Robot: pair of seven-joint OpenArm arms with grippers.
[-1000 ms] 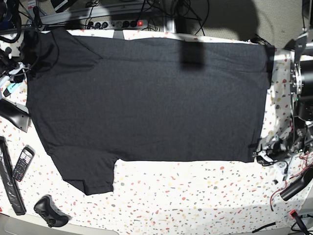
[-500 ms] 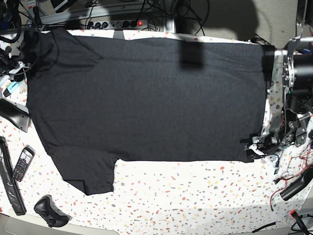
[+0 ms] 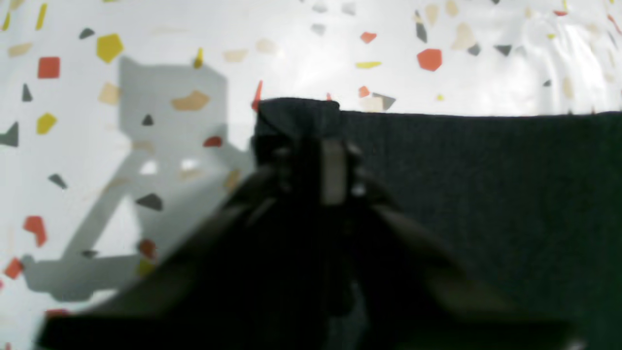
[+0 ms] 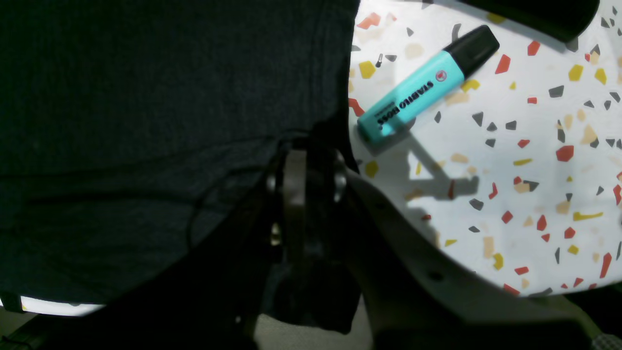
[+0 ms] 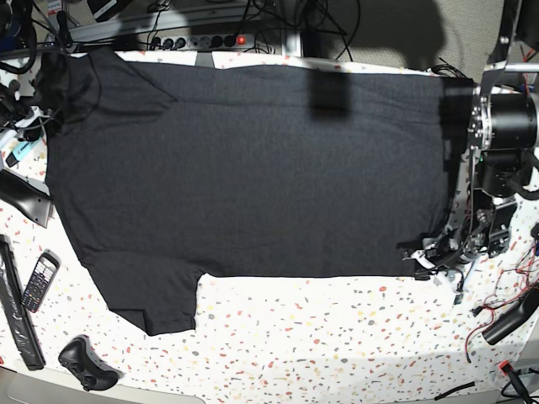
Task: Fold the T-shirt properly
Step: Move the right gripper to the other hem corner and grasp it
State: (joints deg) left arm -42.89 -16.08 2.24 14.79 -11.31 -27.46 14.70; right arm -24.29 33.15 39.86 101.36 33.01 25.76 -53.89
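The black T-shirt lies spread flat, plain side up, on the speckled table. At its near right corner my left gripper is shut on the fabric. In the left wrist view the shirt corner is bunched over the closed tips of the left gripper. My right gripper is shut above the T-shirt's edge at the far left side, close to a highlighter. In the base view the right gripper shows at the left edge.
A turquoise highlighter lies just off the shirt's left edge. A phone, a long black bar and a black controller sit at the front left. Loose wires trail at the right, and a power strip lies behind.
The left arm slid inward onto the shirt's near right corner and its jaws went from open to shut on the fabric. The right gripper has not moved.
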